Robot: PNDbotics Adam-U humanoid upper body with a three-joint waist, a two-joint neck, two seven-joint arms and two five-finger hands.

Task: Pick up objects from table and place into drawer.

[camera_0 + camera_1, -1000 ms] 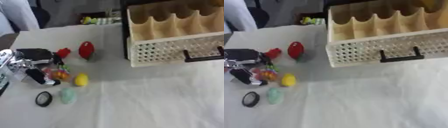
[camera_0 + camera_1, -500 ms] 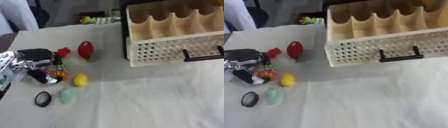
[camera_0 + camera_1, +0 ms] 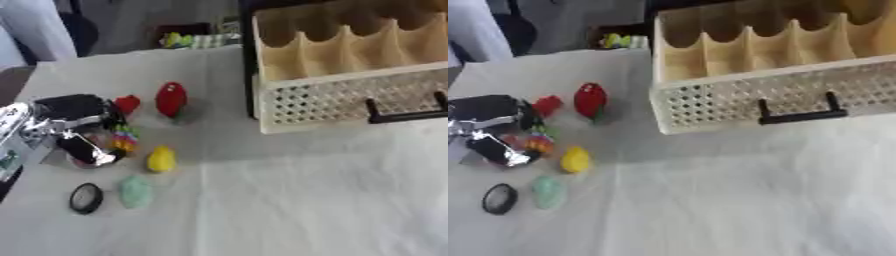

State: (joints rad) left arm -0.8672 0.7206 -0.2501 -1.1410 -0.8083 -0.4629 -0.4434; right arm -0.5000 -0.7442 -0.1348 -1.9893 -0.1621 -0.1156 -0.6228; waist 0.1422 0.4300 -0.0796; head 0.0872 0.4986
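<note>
At the far left the robot's left hand (image 3: 66, 127) reaches in over the white-covered bench (image 3: 289, 200), black and silver, its fingers (image 3: 87, 150) curled down around a small multicoloured object (image 3: 123, 140) that shows just to their right. Whether they actually pinch it cannot be told. Below the fingers, nearer the front edge, lies a black ring-shaped object (image 3: 86, 198), and just right of that a pale green lump (image 3: 135, 191). Right of the fingers and slightly nearer sits a small yellow object (image 3: 161, 159). Beyond the fingers, close to the back of the hand, is a small red object (image 3: 128, 103), with a larger red, upright, strawberry-like one (image 3: 171, 98) beside it. Well to the right of the fingers stands the open drawer (image 3: 737, 102): light wood with inner dividers, a perforated front and a black handle (image 3: 798, 112). The right hand is out of sight.
</note>
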